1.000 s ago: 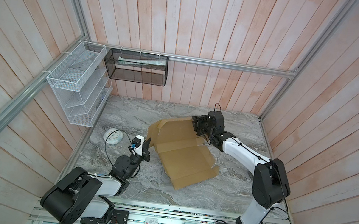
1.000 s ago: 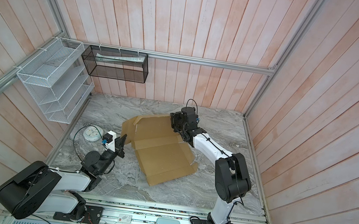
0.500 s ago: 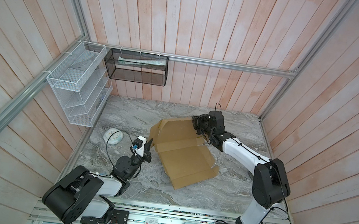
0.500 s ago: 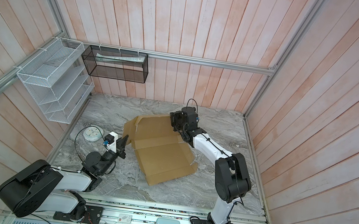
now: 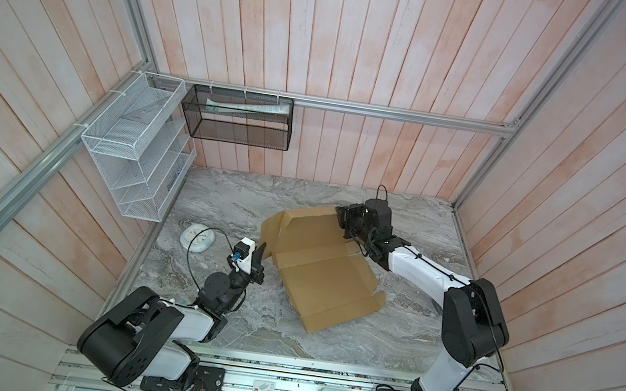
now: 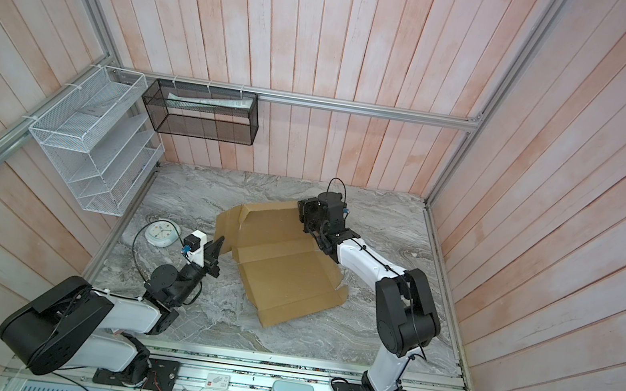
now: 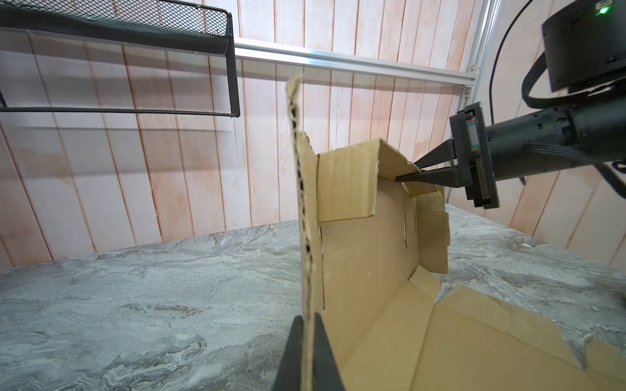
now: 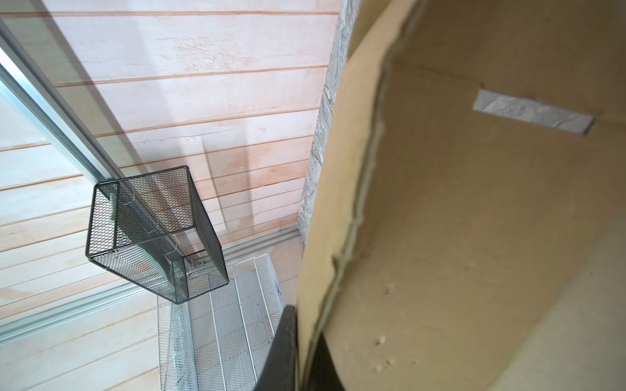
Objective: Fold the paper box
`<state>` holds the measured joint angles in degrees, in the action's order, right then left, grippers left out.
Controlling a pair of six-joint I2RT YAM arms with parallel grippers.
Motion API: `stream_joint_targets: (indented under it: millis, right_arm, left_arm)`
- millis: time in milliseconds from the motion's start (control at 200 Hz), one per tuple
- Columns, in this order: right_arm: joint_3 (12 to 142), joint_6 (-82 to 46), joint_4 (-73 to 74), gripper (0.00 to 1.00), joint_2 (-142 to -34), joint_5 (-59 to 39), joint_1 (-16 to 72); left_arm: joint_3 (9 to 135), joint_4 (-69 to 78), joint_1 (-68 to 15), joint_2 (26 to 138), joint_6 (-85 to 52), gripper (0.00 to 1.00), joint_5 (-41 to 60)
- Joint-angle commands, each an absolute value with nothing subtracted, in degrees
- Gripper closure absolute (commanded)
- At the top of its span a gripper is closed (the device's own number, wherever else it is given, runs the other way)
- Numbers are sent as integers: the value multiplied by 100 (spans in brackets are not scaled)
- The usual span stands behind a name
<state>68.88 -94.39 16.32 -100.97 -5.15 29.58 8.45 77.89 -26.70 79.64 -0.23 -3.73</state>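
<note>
The paper box (image 5: 326,278) lies opened out in the middle of the marble worktop (image 5: 301,203), its near panel flat and its far panel raised. The left fingers (image 7: 292,359) are clenched on a side flap's corrugated edge, which stands upright between them. Only their tips show in the left wrist view, the rest cut off by the frame. In both top views they reach the box's left edge, though the contact itself is too small to make out there.

The right fingers (image 7: 435,176) pinch the far corner of the raised panel, closed on the cardboard. In the right wrist view one dark finger (image 8: 283,352) shows beside the ragged edge, the other partly hidden behind the sheet. From above, the wrist's body covers that grip. The cardboard fills most of the right wrist view, close and blurred, with marble showing through one slot.

A small round white thing (image 5: 198,237) lies near the left wall — too small to identify. Something pale rests in the black mesh basket (image 5: 238,122), unclear through the mesh.
</note>
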Motion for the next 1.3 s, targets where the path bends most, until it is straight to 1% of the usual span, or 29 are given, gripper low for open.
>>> stream_joint_targets:
  millis: [0, 115, 330, 580, 745, 845, 1065, 1165, 1296]
  right_arm:
    - [6711, -9334, 1966, 95, -9853, -457, 2995]
    - [6669, -9312, 2091, 96, -9823, -496, 2995]
    - [6635, -9248, 2239, 97, -9769, -588, 2996]
    - [6519, -9135, 2372, 98, -9659, -611, 2994]
    - [6404, -9105, 2442, 99, -9615, -606, 2989]
    - [6349, -9092, 2500, 99, -9641, -623, 2994]
    - [6208, -9078, 2729, 99, -9794, -724, 3016]
    - [6143, -9132, 2888, 100, -9894, -812, 3038]
    - [6092, -9136, 3012, 100, -9983, -870, 3070]
  left_arm:
    - [932, 7803, -2694, 8027, -100, 100, -430]
    - [968, 7547, -2698, 7898, -244, 94, -474]
    - [866, 7130, -2705, 7538, -609, 78, -560]
    - [808, 6594, -2742, 7070, -785, 65, -553]
    - [806, 5790, -2751, 6369, -997, 61, -541]
    - [841, 5006, -2751, 5762, -1143, 57, -501]
    - [851, 3624, -2751, 4605, -1388, 53, -595]
    - [946, 3059, -2751, 4371, -1510, 49, -673]
    - [1114, 2493, -2742, 4380, -1653, 48, -732]
